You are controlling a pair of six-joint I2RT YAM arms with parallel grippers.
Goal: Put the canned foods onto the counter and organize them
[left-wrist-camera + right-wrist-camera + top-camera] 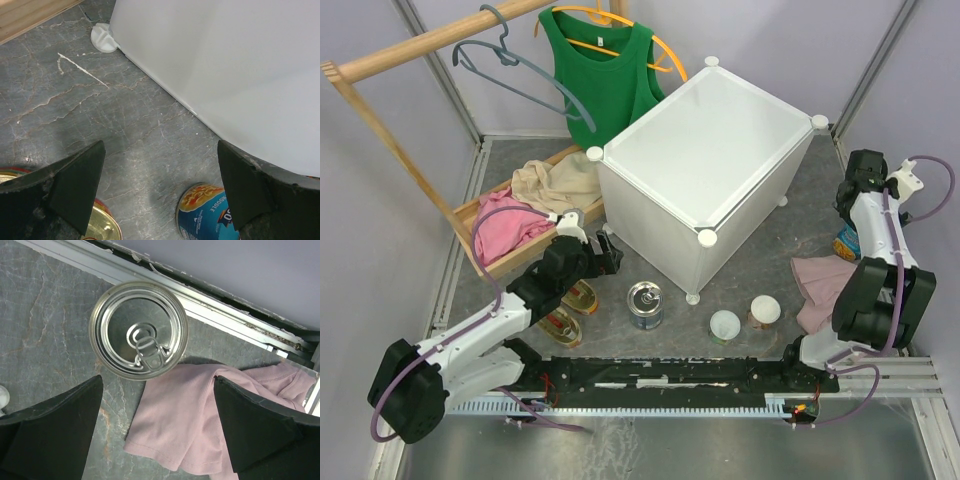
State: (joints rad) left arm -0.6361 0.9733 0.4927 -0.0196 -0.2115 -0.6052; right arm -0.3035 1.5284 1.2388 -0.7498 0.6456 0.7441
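Right of the counter [710,140], my right gripper [157,382] hangs wide open over a can [137,330]. Descending off-centre could pinch the cloth [200,410] just beside it. By the counter's left side, my left gripper [160,145] gapes empty too.

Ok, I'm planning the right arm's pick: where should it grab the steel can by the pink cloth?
Likely its round side wall, from straight above: the can stands upright, lid up, below the open right gripper. Mind the cloth beside it.
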